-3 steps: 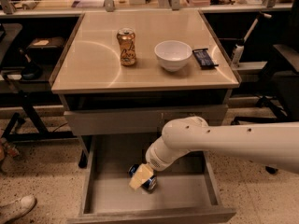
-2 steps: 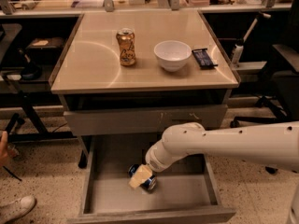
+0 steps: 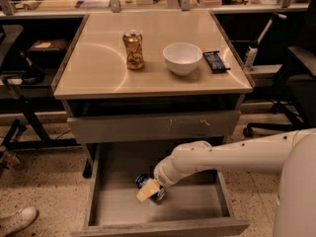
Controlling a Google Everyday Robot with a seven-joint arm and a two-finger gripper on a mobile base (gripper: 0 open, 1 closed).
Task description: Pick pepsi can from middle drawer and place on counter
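Gripper (image 3: 149, 191) low in the middle drawer (image 3: 93, 191) at the pepsi can (image 3: 143, 180) — open overhead, scuffed drawer front (image 3: 148, 127) behind.

It looked like a lab or office workspace: cluttered workbenches (image 3: 64, 1) behind the counter (image 3: 98, 68), a wheeled office chair (image 3: 298, 78), speckled flooring (image 3: 39, 181). The gripper (image 3: 150, 191) hung inside the open middle drawer (image 3: 192, 204).

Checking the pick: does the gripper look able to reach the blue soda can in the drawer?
Likely yes: the gripper sits at the small blue soda can inside the grey drawer, nothing between.
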